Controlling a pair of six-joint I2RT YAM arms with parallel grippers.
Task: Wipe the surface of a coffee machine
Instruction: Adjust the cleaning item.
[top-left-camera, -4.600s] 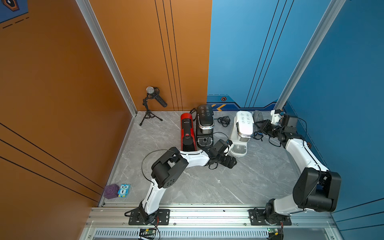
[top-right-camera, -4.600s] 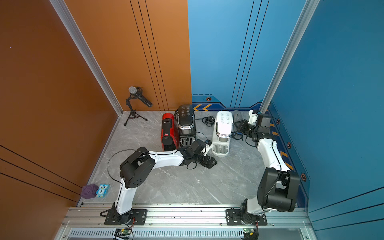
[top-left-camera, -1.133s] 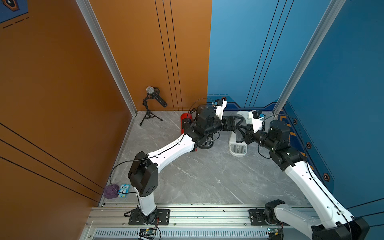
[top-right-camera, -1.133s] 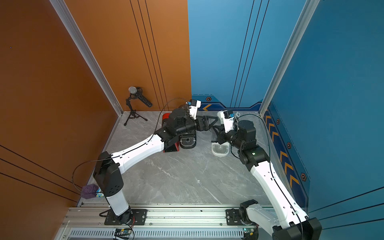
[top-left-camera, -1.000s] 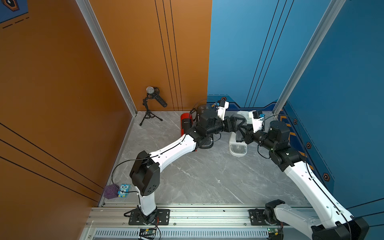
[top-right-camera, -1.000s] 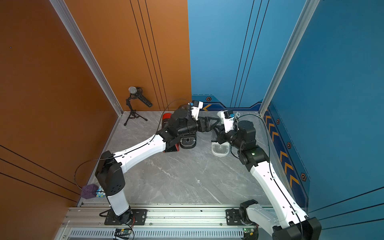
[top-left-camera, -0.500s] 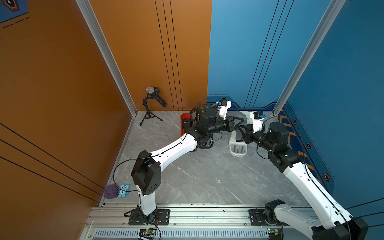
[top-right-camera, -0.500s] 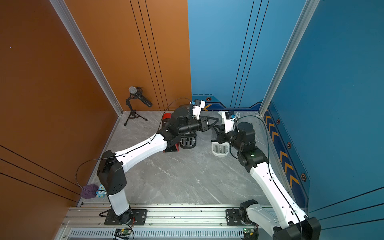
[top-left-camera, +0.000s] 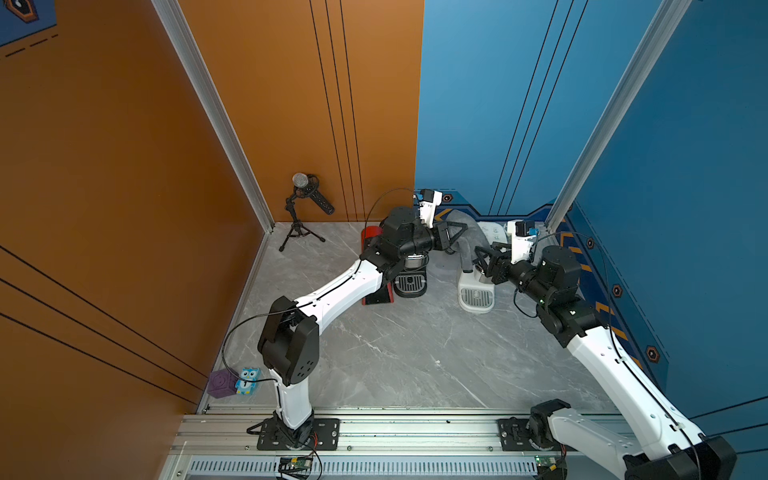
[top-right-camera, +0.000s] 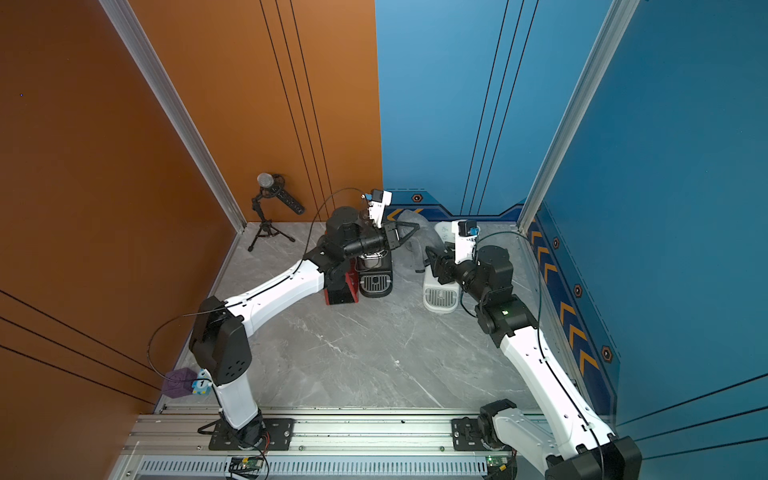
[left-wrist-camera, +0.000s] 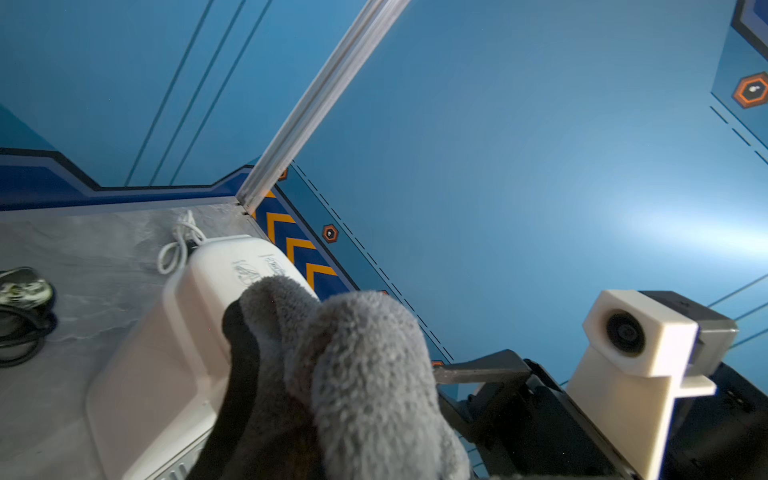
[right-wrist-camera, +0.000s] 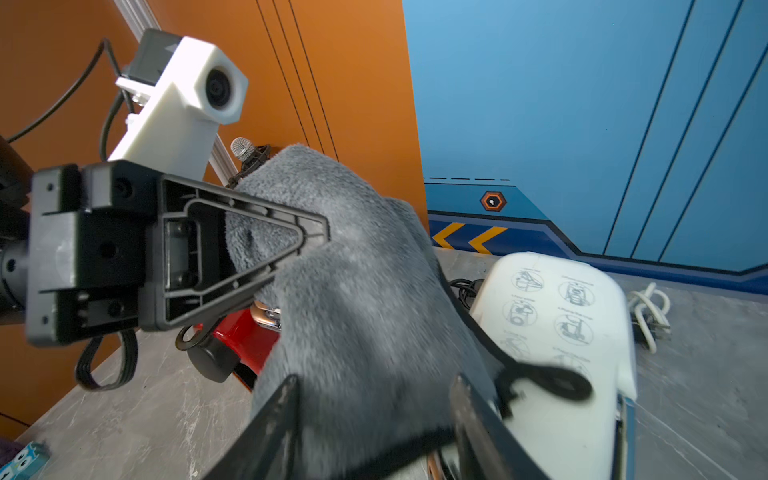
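A grey fluffy cloth (right-wrist-camera: 365, 311) hangs in the air between my two grippers, above the white coffee machine (top-left-camera: 476, 291) at the back. My left gripper (top-left-camera: 457, 232) is shut on the cloth's upper end, and its triangular fingers (right-wrist-camera: 291, 232) pinch the fabric. My right gripper (right-wrist-camera: 374, 386) is open, and the lower end of the cloth still lies between its spread fingers (right-wrist-camera: 286, 399). In both top views the cloth (top-right-camera: 419, 237) bridges the grippers. The white coffee machine (left-wrist-camera: 174, 353) shows just behind the cloth (left-wrist-camera: 357, 374).
A black coffee machine (top-left-camera: 409, 282) and a red one (top-left-camera: 376, 297) stand under my left forearm. A microphone on a tripod (top-left-camera: 301, 208) is in the back left corner. Cables (left-wrist-camera: 180, 245) lie behind the white machine. Small toys (top-left-camera: 235, 382) sit at the front left.
Over the last second my left gripper closed on the cloth, then my right gripper's jaws spread apart. Some seconds earlier both arms were lower and farther apart.
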